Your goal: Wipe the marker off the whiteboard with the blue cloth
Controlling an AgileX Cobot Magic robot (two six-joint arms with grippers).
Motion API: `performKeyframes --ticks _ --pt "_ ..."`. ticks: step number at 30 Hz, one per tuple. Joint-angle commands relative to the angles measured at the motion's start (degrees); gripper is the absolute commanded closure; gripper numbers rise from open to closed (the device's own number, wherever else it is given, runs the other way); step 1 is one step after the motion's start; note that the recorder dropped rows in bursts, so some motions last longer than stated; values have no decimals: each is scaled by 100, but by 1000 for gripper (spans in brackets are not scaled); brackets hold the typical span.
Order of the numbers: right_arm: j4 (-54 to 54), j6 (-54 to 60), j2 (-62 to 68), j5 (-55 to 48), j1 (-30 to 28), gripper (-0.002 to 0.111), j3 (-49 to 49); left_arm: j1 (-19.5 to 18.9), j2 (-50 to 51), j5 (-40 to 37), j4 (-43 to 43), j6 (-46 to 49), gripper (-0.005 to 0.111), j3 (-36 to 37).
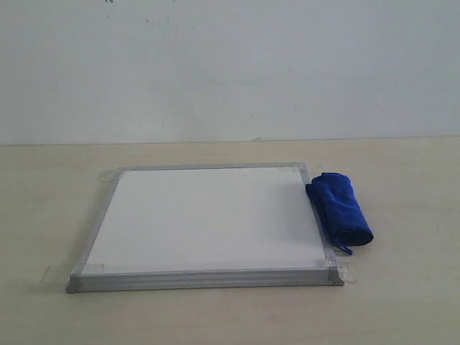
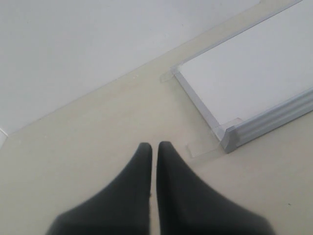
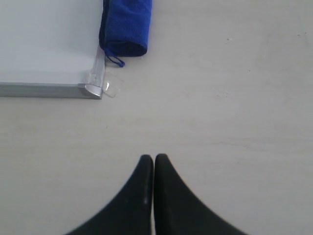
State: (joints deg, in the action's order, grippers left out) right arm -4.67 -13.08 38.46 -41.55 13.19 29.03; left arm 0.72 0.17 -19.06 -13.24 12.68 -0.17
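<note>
Lying flat on the table (image 1: 402, 302), the whiteboard (image 1: 208, 219) has the rolled blue cloth (image 1: 340, 208) touching its frame edge on the right gripper's side. The right gripper (image 3: 153, 156) and left gripper (image 2: 154, 145), both clenched on nothing, hover over open table, each apart from a taped board corner ahead.

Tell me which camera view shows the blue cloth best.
The exterior view: the whole blue cloth shows, lying along the right edge of the whiteboard. The right wrist view shows only one end, cropped by the picture's edge; the left wrist view shows none.
</note>
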Motion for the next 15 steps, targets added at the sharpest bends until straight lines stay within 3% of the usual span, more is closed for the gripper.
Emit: performKeyframes --ticks 1,7,15 --pt "-11 -7 -355 19 -8 108 -8 -14 -17 15 9 30 103 17" --pt "-20 10 -1472 52 -324 108 -32 -14 -17 15 9 30 103 17" --pt "-51 -131 -2679 1261 -1258 108 -148 -14 -17 15 9 30 103 17"
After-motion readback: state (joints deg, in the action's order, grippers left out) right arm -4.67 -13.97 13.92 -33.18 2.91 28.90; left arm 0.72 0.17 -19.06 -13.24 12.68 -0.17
